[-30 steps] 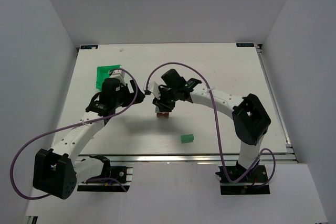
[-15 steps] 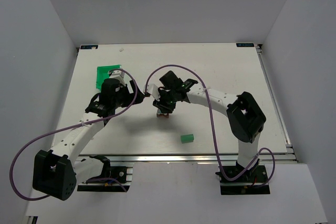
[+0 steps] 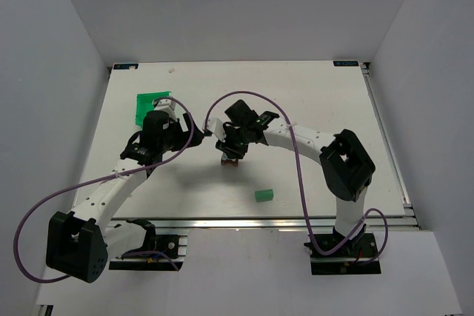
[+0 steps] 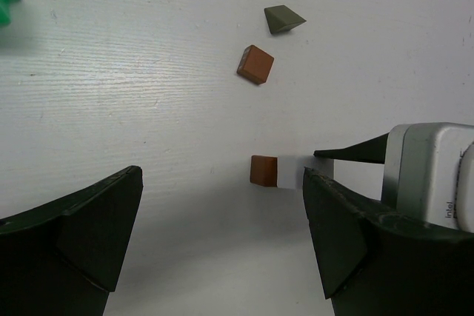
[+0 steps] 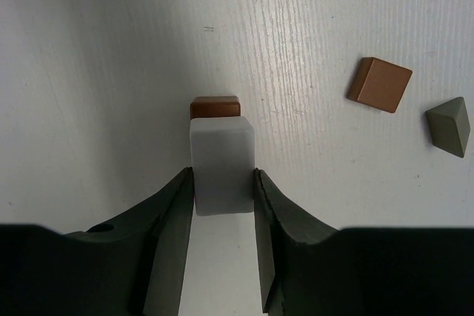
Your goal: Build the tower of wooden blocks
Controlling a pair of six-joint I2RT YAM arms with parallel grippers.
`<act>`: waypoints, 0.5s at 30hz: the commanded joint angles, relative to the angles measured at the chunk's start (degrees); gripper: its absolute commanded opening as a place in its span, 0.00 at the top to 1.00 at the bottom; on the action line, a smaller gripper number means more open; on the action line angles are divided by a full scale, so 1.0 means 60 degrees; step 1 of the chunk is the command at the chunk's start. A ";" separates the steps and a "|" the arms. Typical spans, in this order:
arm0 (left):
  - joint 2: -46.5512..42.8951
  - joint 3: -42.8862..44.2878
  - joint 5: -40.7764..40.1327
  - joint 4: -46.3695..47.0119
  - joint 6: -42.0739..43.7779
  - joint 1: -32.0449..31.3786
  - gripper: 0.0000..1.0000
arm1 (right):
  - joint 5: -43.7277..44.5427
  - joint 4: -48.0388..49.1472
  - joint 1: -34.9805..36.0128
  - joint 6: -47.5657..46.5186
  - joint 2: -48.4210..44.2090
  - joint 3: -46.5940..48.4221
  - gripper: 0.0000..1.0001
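Note:
The wood block tower (image 3: 230,161) is a whitish block (image 5: 221,157) standing on a brown block (image 5: 215,105) at the table's middle. My right gripper (image 5: 222,179) is shut on the whitish block, one finger against each side. It also shows in the top view (image 3: 231,149). In the left wrist view the brown base (image 4: 263,169) and whitish block (image 4: 289,172) show with a right finger (image 4: 355,152) beside them. My left gripper (image 4: 221,183) is open and empty, left of the tower, by the green bin in the top view (image 3: 164,125).
A loose brown block (image 5: 380,84) and a dark olive wedge (image 5: 449,125) lie near the tower, also in the left wrist view (image 4: 255,64) (image 4: 284,18). A green block (image 3: 264,195) lies nearer the front edge. A green plastic bin (image 3: 150,103) sits at the back left.
My right arm shifted a little left and its elbow drew in, bringing the whitish block onto the brown one. Nothing moved in the last half second. The left arm is still.

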 commanded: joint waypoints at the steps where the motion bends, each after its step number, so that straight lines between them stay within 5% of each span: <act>1: -0.0220 -0.0026 0.0082 0.0146 0.0116 0.0029 0.02 | 0.0103 0.0256 -0.0014 -0.0033 0.0043 -0.0046 0.74; 15: -0.0088 0.0003 0.0067 0.0117 0.0116 0.0044 0.02 | 0.0088 0.0476 -0.0014 0.0040 0.0087 -0.0237 0.69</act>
